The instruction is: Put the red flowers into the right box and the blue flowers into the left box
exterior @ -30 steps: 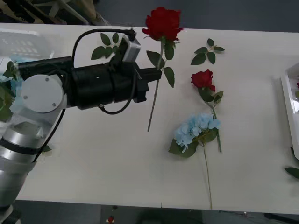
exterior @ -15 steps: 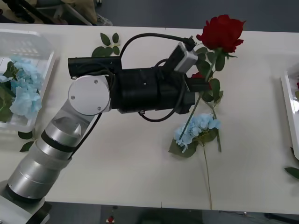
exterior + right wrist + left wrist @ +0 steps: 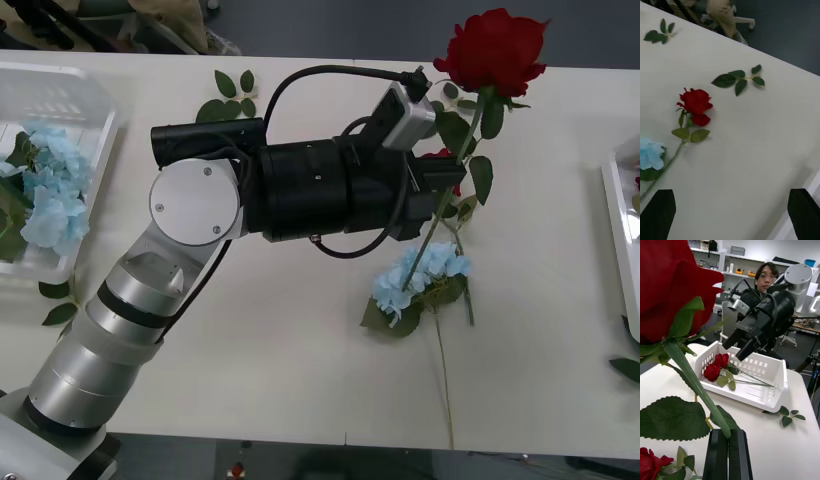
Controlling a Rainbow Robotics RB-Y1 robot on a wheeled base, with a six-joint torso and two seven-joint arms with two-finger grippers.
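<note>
My left gripper (image 3: 446, 188) is shut on the stem of a red flower (image 3: 495, 50) and holds it upright above the table's middle right; its black fingers (image 3: 728, 450) pinch the stem (image 3: 696, 384). A second red flower (image 3: 695, 103) lies on the table, partly under the left arm (image 3: 330, 185). One blue flower (image 3: 420, 275) lies just in front of it. More blue flowers (image 3: 45, 190) rest in the left box (image 3: 60, 95). The right box (image 3: 760, 365) holds two red flowers (image 3: 717, 365); its rim (image 3: 618, 220) sits at the table's right edge. My right gripper (image 3: 730, 210) hangs open over the right box.
Loose green leaf sprigs lie at the back of the table (image 3: 225, 95), beside the lying rose (image 3: 739, 78), by the left box (image 3: 55, 300) and next to the right box (image 3: 790, 416). The front half of the table is mostly bare white surface.
My left arm has swung to the right across the table, carrying the red flower from the middle to above the lying rose, and raised it a little.
</note>
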